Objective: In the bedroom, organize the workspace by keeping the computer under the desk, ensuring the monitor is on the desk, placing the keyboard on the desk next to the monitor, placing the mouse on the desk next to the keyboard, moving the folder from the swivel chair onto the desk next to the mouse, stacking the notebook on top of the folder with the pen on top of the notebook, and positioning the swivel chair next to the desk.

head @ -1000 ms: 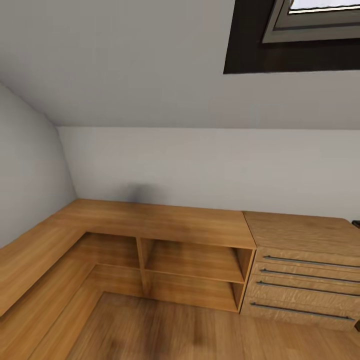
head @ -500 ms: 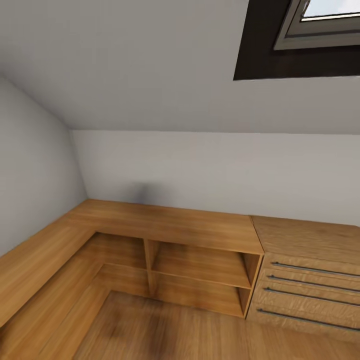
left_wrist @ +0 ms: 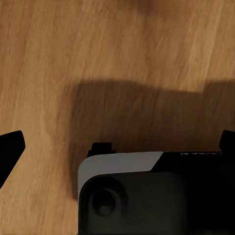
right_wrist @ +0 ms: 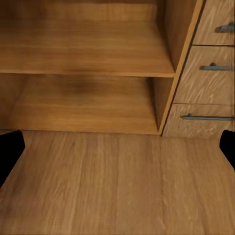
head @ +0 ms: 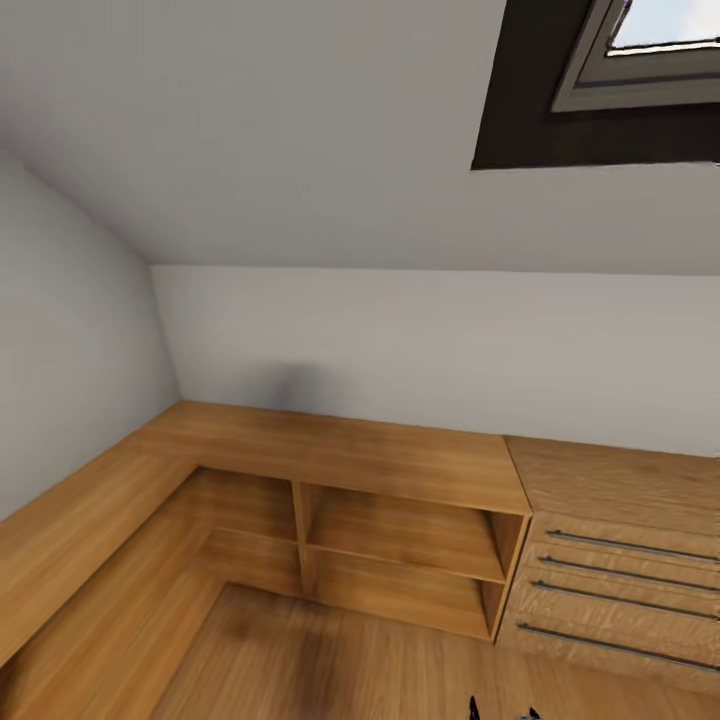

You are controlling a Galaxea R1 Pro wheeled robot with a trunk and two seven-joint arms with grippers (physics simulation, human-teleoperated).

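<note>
None of the task's things show; I face a corner of the bedroom under the sloped white ceiling [head: 250,130] with a dark-framed skylight [head: 610,90]. My left gripper [left_wrist: 117,147] hangs open over the light wood floor [left_wrist: 117,54], its black fingertips [left_wrist: 10,149] wide apart and nothing between them; a grey and black part of my own body lies below it. My right gripper [right_wrist: 117,149] is open too, with its fingertips [right_wrist: 10,152] at the frame's edges, and it points at the low shelves.
A light-wood L-shaped shelf unit [head: 330,450] with open compartments [right_wrist: 83,49] runs along the left and back walls. A light-wood drawer chest [head: 620,540] with bar handles [right_wrist: 208,117] adjoins it on the right. Wood floor [head: 380,670] lies in front.
The whole head picture has shifted right, so the camera has turned left a little. A dark object at the right edge has left the view; two small dark tips now show at the bottom edge.
</note>
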